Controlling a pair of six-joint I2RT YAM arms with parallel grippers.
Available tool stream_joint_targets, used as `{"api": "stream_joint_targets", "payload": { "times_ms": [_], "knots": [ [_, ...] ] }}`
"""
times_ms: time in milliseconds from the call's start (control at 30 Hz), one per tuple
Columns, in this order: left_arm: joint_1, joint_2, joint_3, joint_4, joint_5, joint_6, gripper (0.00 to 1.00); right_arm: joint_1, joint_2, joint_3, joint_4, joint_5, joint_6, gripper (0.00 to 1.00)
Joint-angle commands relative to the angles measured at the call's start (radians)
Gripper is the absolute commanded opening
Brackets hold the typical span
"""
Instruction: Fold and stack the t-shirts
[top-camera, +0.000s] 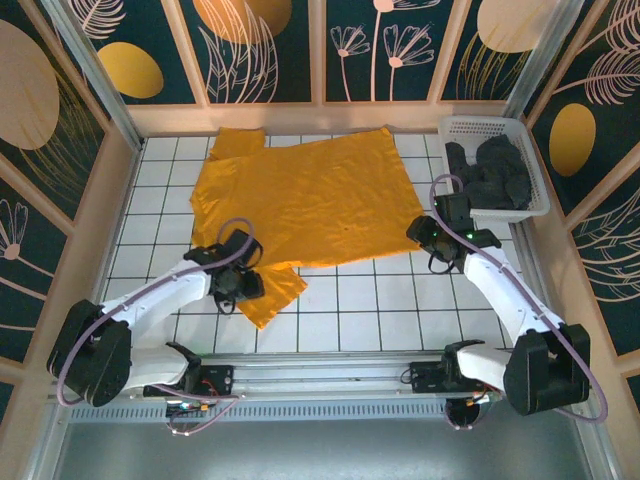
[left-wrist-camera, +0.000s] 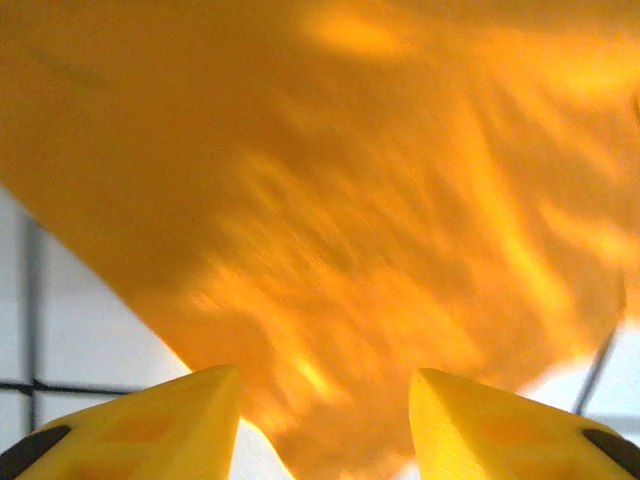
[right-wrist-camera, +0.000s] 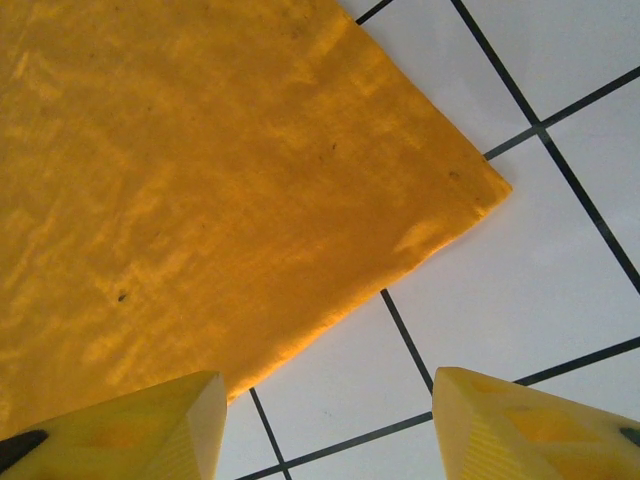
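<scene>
Left gripper: your left gripper (top-camera: 238, 283) hangs over the nearest flap of the mustard t-shirt (top-camera: 310, 200), toward the table's near-left. In its wrist view the jaws stand wide apart with orange cloth across the whole gap and nothing pinched. You cannot tell whether the tips touch the cloth.
Right gripper: your right gripper (right-wrist-camera: 328, 375) is spread just as wide and holds nothing. It is over bare white tile just off the shirt's right-hand corner, and the cloth edge runs close past one fingertip (right-wrist-camera: 200, 400).
Open room: the tiled table (top-camera: 370, 310) lies bare along its near edge between the two arms, and in a strip down its left edge.
Mustard t-shirt: it is spread flat from mid-table to the far edge, with one sleeve at the far-left.
Dark t-shirts: the dark t-shirts (top-camera: 495, 170) are heaped in the white basket (top-camera: 480, 122) at the far-right corner, apart from the mustard one.
</scene>
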Motion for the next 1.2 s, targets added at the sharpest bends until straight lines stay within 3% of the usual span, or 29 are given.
{"api": "stream_joint_targets", "payload": {
  "times_ms": [0, 367, 433, 533, 667, 833, 1000, 1167],
  "knots": [
    [-0.085, 0.031, -0.011, -0.068, 0.071, -0.016, 0.50, 0.016, 0.029, 0.035, 0.022, -0.012, -0.013, 0.57],
    [-0.184, 0.214, 0.003, -0.037, 0.012, -0.014, 0.48, 0.043, 0.038, 0.047, 0.027, -0.006, -0.006, 0.57],
    [-0.187, 0.229, -0.015, -0.027, -0.006, -0.030, 0.38, 0.044, 0.037, 0.041, 0.026, -0.003, -0.005, 0.57],
    [-0.187, 0.182, -0.051, -0.056, -0.093, -0.127, 0.00, 0.042, 0.036, 0.035, 0.024, 0.007, -0.002, 0.57],
    [-0.157, -0.068, -0.171, -0.113, -0.177, -0.362, 0.00, 0.032, 0.034, 0.025, -0.002, 0.070, 0.025, 0.57],
    [-0.043, -0.371, -0.200, -0.275, -0.282, -0.499, 0.00, 0.009, 0.046, -0.008, -0.011, 0.094, 0.058, 0.57],
    [-0.029, -0.397, -0.098, -0.390, -0.413, -0.620, 0.00, -0.010, 0.103, -0.028, -0.015, 0.101, 0.058, 0.56],
    [-0.025, -0.396, -0.100, -0.326, -0.367, -0.674, 0.00, -0.007, 0.165, -0.060, -0.021, 0.060, 0.055, 0.49]
  ]
}}
